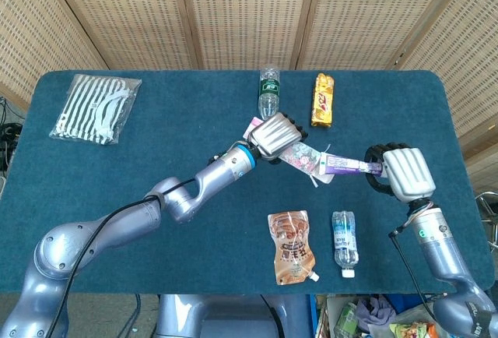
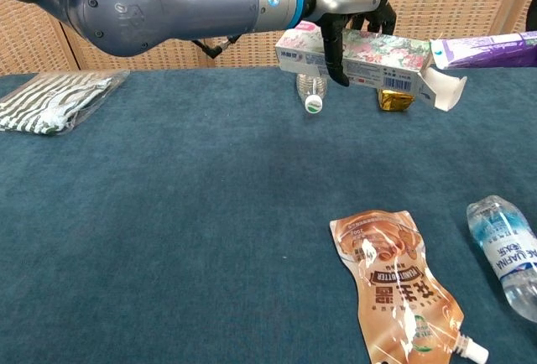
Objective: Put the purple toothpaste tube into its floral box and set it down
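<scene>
My left hand (image 1: 274, 132) (image 2: 348, 5) grips the floral box (image 1: 299, 153) (image 2: 369, 52) and holds it above the table, its open flap end pointing right. The purple toothpaste tube (image 1: 346, 166) (image 2: 485, 48) lies level in the grip of my right hand (image 1: 401, 171). The tube's flat end meets the box's open flap (image 2: 445, 89); whether it is inside the opening I cannot tell. In the chest view the right hand is out of the frame.
On the blue table (image 1: 156, 221) lie a brown peanut butter pouch (image 1: 292, 257) (image 2: 401, 288), a small water bottle (image 1: 345, 240) (image 2: 506, 251), another bottle (image 1: 268, 95) (image 2: 310, 94) at the back, a yellow snack bar (image 1: 323, 100) (image 2: 392, 98), and a striped packet (image 1: 94, 108) (image 2: 50, 100) at the far left.
</scene>
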